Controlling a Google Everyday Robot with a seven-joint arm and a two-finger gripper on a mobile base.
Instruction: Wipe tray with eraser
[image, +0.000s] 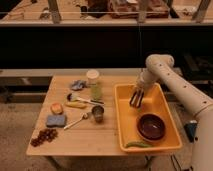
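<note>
Camera view: a wooden table (100, 137) seen from the front and above, with a pale robot arm (172, 80) reaching in from the right.
Tray: the big yellow-orange tray (121, 117) lies on the right part of the table, its long side running front to back.
Hand: the hand (136, 100) hangs pointing down above the tray's far half, nearer the left wall. It is clenched, but I cannot tell whether it is grasping anything.
Bowl: a dark brown round bowl (151, 126) sits upright in the tray's near half, toward the right.
Pod: a small green pod (137, 144) lies in the tray just in front of the bowl.
Cup: a white-topped cup (93, 76) stands at the back of the table, left of the tray, with a green glass (95, 91) just in front of it.
Cloth: a crumpled grey-blue cloth (78, 84) lies left of the cup.
Brush: a dark-headed brush (82, 99) lies beside a yellow piece (76, 105).
Metal cup: a metal cup (98, 113) stands mid-table, with a spoon (76, 121) to its left.
Left edge: an orange round thing (57, 108), a blue block (56, 120) and dark grapes (44, 136) sit in a column, back to front, well apart from the tray.
</note>
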